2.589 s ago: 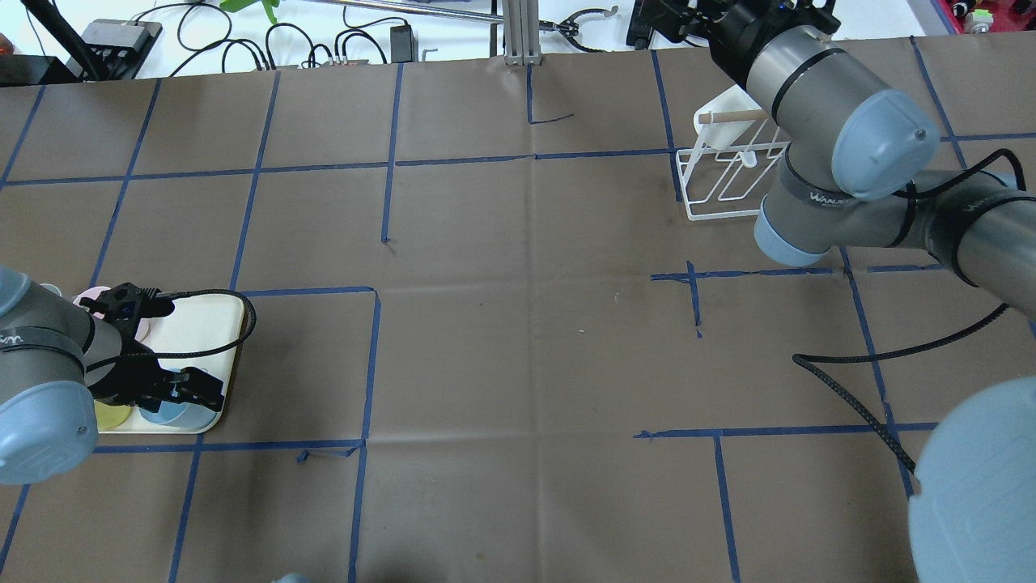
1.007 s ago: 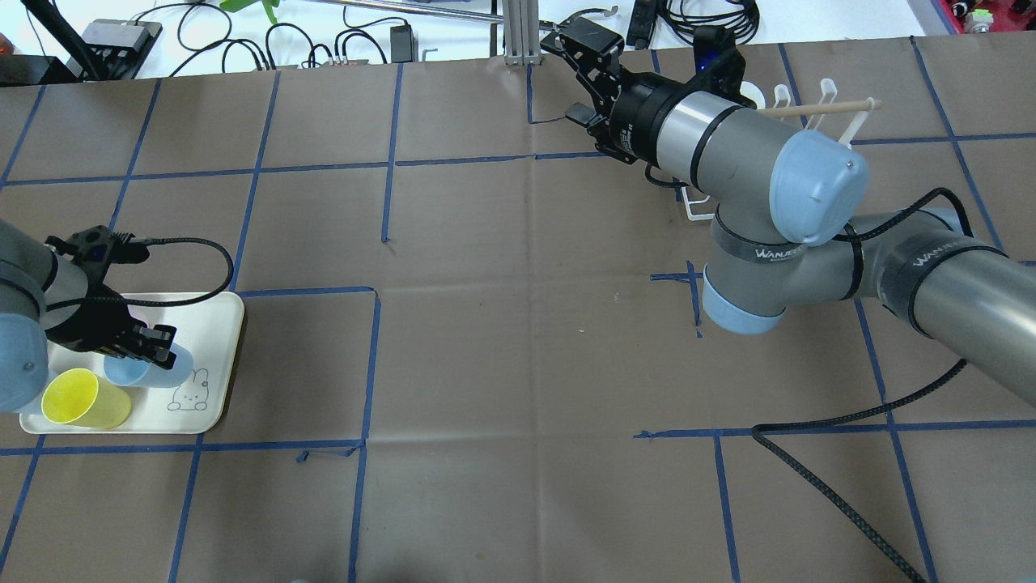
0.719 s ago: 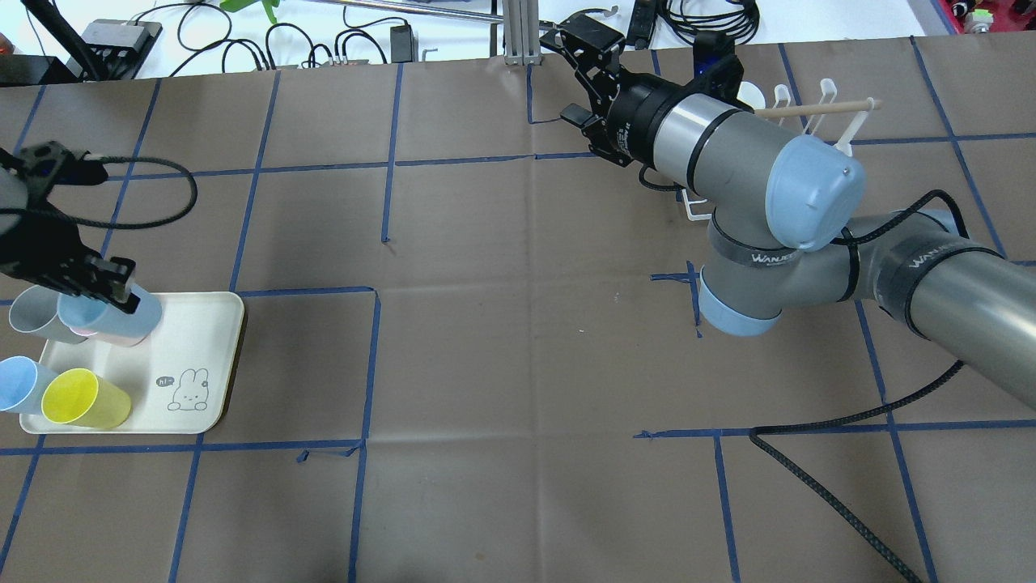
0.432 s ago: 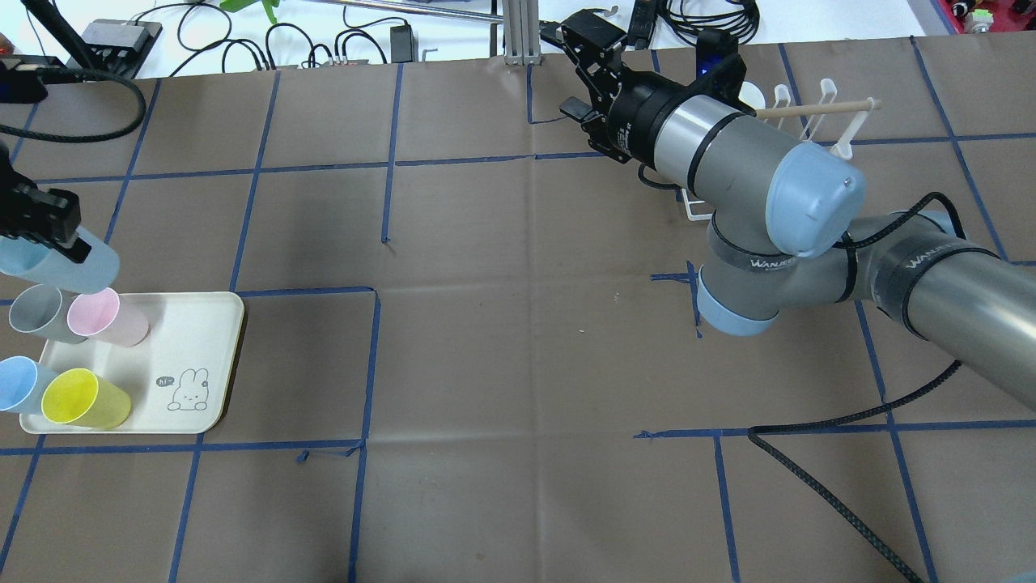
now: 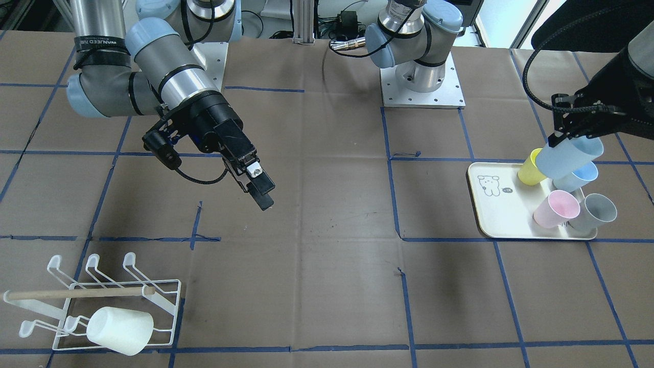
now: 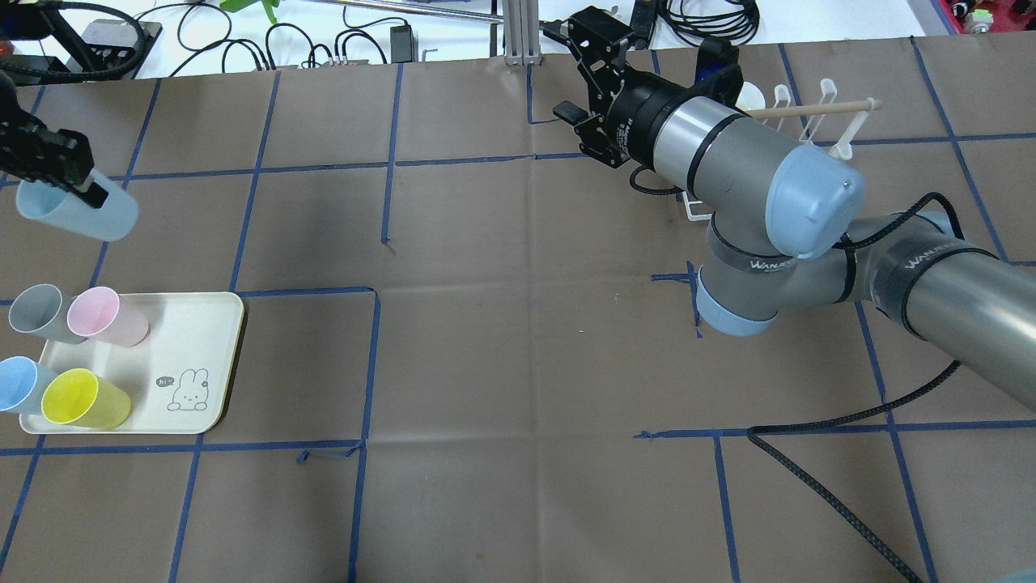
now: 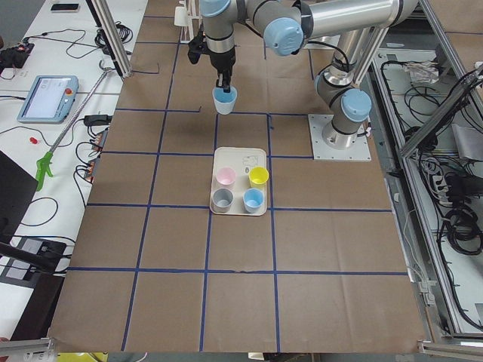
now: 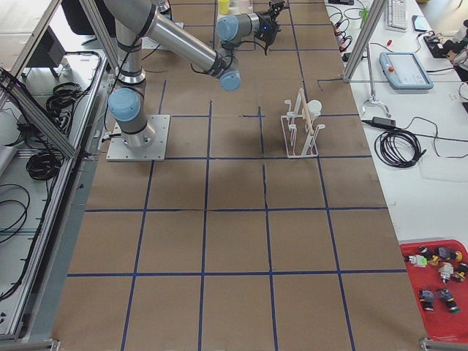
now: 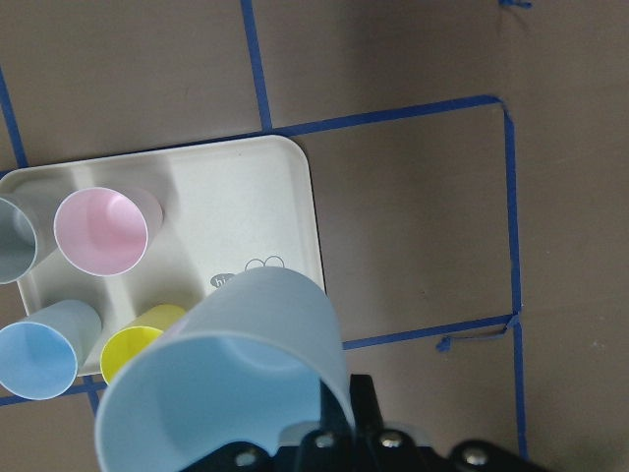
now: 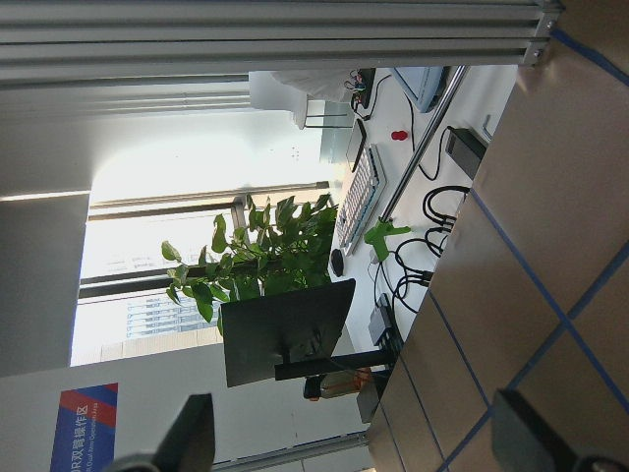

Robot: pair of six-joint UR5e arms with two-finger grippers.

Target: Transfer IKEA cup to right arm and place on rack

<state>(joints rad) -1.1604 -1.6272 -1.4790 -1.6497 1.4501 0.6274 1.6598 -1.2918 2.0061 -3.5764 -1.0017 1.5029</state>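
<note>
IKEA cup (image 6: 77, 212) — pale blue, upright, so that its mouth is facing up — is being held in the air by the left gripper (image 6: 89, 190). The gripper's fingers are being pressed together on the cup's wall near the rim, and the cup is being held clear of every surface, high above the cream tray (image 6: 194, 332). In the left wrist view the tray is being seen straight down past the cup's open mouth.

Four more cups are being borne upright on the tray: a grey cup (image 6: 36, 312) and a pink cup (image 6: 101, 316) side by side, then a blue cup (image 6: 20, 385) and a yellow cup (image 6: 81, 398) nearer the robot. A small animal drawing (image 6: 188, 393) is being shown on the bare part of the tray.

Across the brown table (image 6: 518, 324), crossed with blue tape lines, the right gripper (image 6: 566, 69) is being held above the surface, well apart from the pale blue cup. Its two fingers are being spread wide with nothing between them.

Near that arm the white wire rack (image 5: 76, 293) is being shown standing on the table, with a white cup (image 5: 120, 329) lying on its side over one of the prongs — nowhere near the pale blue one.
</note>
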